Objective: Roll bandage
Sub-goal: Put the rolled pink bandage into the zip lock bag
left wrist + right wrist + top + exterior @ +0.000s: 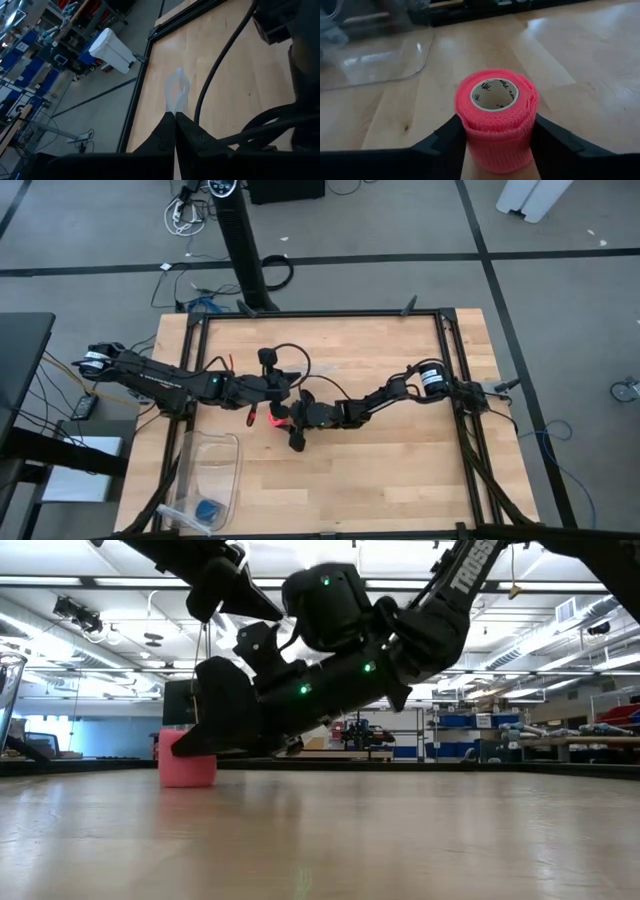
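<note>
bandage (497, 117) upright mid-table, open wood around | right gripper (497, 145) fingers hug it — left gripper (175, 131) pressed together | clear bin (212, 475) near front-left edge

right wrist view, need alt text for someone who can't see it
A pink bandage, rolled up and standing on end with its white core facing up, sits on the wooden table between the two dark fingers of the right gripper, which press its sides. A clear plastic tray lies beyond it.

A grey floor (560, 220) crossed by dark lines lay around the wooden surface (400, 470); ceiling strip lights (100, 582) shone over blue-binned shelving (460, 735).
</note>
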{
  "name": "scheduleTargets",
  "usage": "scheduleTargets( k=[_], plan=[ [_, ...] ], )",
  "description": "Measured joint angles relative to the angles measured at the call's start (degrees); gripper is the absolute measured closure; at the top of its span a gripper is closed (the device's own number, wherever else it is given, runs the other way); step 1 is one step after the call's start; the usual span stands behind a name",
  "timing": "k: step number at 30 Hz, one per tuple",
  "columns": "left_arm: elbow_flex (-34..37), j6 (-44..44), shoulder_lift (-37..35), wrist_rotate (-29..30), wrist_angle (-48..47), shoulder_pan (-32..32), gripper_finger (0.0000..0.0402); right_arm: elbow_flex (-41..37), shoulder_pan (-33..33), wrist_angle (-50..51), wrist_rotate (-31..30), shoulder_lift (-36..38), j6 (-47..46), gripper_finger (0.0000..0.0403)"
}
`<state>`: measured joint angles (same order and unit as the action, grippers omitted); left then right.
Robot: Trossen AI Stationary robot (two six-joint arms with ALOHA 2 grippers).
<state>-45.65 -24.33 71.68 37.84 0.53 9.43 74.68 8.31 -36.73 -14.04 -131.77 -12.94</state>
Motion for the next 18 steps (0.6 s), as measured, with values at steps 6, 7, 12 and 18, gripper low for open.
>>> scheduleTargets(
  k=[6,7,12,18],
  plan=[
    [0.0,1.02,0.0,-0.02,-0.07,-0.01,0.0396,-0.08,4.12,15.06,-0.94,9.66,4.27,0.0234],
    [0.0,1.41,0.0,-0.2,-0.08,0.0,0.0396,-0.05,5.27,19.44,-2.99,12.25,5.31,0.0232],
    [0.0,2.85,0.0,-2.97,-0.01,-0.01,0.0396,-0.04,12.04,41.15,-22.35,27.02,8.95,0.0228],
    [0.0,3.7,0.0,-6.4,0.85,0.02,0.0396,0.01,12.51,54.14,-35.6,37.65,7.9,0.0233]
  ],
)
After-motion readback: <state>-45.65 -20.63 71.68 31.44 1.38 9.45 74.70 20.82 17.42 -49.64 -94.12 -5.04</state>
